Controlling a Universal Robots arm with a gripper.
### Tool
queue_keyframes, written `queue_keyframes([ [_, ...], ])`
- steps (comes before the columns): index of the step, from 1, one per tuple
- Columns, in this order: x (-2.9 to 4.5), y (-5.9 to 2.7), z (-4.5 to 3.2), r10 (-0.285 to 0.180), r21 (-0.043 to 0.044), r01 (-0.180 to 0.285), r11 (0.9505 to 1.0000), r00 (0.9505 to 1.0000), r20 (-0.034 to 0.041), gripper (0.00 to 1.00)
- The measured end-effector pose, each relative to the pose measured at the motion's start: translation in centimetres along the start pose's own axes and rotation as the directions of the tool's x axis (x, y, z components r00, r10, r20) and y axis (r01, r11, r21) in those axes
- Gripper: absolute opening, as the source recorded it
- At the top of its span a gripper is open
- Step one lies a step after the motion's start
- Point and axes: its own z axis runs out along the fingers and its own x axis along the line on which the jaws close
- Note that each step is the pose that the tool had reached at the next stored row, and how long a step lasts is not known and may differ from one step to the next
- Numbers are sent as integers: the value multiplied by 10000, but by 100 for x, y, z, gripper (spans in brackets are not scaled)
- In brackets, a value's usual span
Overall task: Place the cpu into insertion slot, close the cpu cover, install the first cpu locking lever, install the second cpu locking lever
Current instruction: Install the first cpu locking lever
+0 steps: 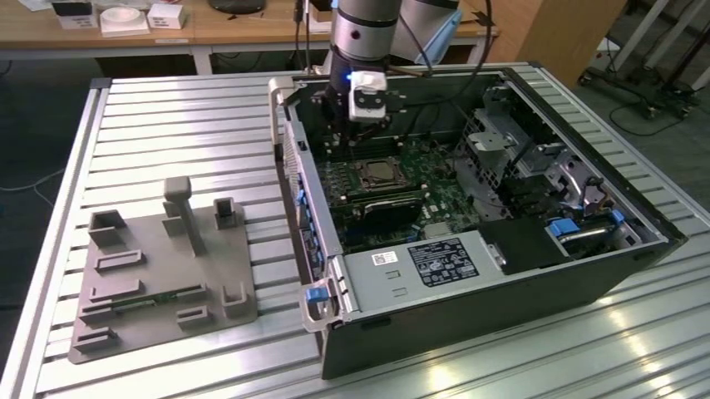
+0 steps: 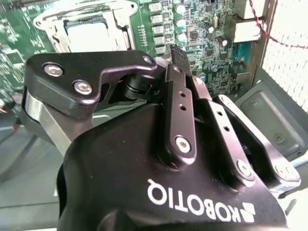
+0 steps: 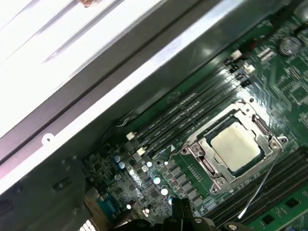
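The cpu point(image 3: 236, 147) lies flat in the insertion slot point(image 3: 204, 161) on the green board, its silvery top showing through the window of the cpu cover point(image 3: 254, 126), which lies down over it. A thin silvery locking lever point(image 3: 260, 185) stands out at an angle beside the socket. My gripper point(image 3: 179, 208) hovers over the board a short way from the socket, shut, with nothing between its fingers. In the exterior view the gripper point(image 1: 347, 145) hangs inside the open case just behind the cpu point(image 1: 383, 173). The second wrist view has the gripper point(image 2: 177, 57) with the cpu point(image 2: 89, 33) beyond it.
The open computer case point(image 1: 332, 332) lies on a slatted metal table. A white-labelled power supply point(image 1: 427, 262) sits at its near end and a drive cage point(image 1: 505, 145) at the exterior view's right. Black memory slots point(image 3: 192, 113) flank the socket. A grey fixture tray point(image 1: 166, 266) lies at the exterior view's left.
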Motion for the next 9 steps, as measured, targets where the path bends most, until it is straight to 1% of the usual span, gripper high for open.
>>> queue_keyframes([
  [2,-4,4,1,-229,6,229,9997,9997,5,11],
  [7,-39,30,4,-455,13,455,9990,9990,10,11],
  [9,-40,31,4,-764,20,764,9971,9971,16,11],
])
